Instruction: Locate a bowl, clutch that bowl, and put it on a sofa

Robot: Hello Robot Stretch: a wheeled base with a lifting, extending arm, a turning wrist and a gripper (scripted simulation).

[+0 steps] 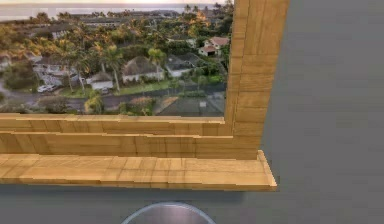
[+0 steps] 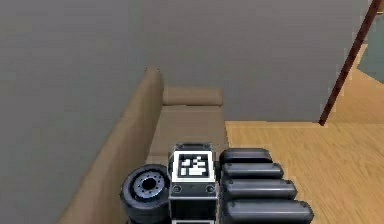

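Looking sideways, you see the arm [image 2: 196, 185] near a tan sofa [image 2: 130, 140]; ahead, a wooden-framed window [image 1: 120, 60]. You cannot tell whether the jaws hold anything.

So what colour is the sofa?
The sofa is tan, a light brown; it shows best in the arm side view.

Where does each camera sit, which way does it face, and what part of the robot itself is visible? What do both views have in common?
Forward view: on the robot, facing ahead and down at a wooden window frame and sill in a grey wall; a grey curved rim at the bottom edge is unidentifiable.
Arm side view: on the robot's body, facing sideways at a tan sofa against grey walls; the arm and gripper show at the bottom edge.
Shared: grey wall surface, possibly the same one.
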